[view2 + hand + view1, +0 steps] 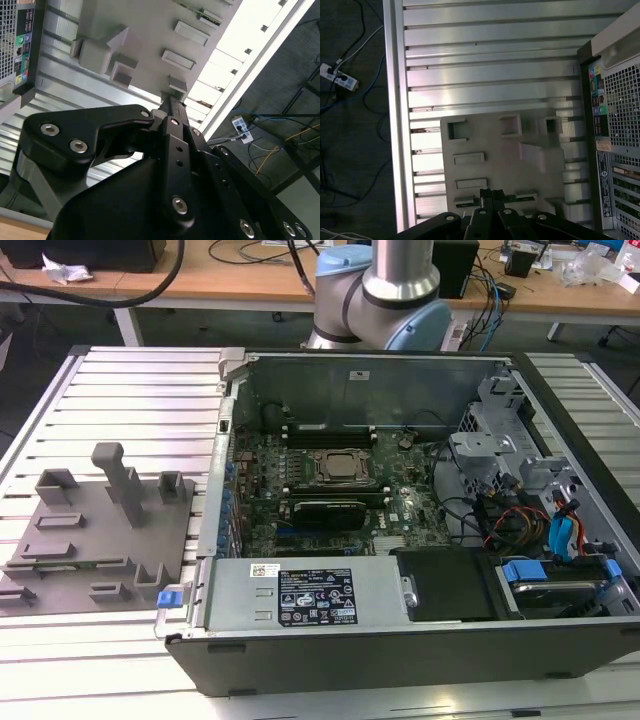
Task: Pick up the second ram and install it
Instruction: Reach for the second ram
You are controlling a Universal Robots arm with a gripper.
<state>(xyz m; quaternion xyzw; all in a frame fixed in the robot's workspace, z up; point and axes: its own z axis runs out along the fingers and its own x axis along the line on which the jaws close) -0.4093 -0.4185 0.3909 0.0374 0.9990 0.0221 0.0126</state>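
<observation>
The claw [171,102], pressed together on nothing, hangs above the grey holder tray [145,30] on the table [485,70], on the exterior view's left of the open computer case [400,660]; the second ram [210,18] lies in a tray slot, neither picked up nor installed.

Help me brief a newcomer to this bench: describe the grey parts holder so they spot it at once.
Start at the open computer case on the ribbed aluminium table. Beside it, on the exterior view's left, lies the grey parts holder: a flat matte plate with raised blocks, rectangular pockets and one tall post, unlike the bare shiny slats around it.
</observation>
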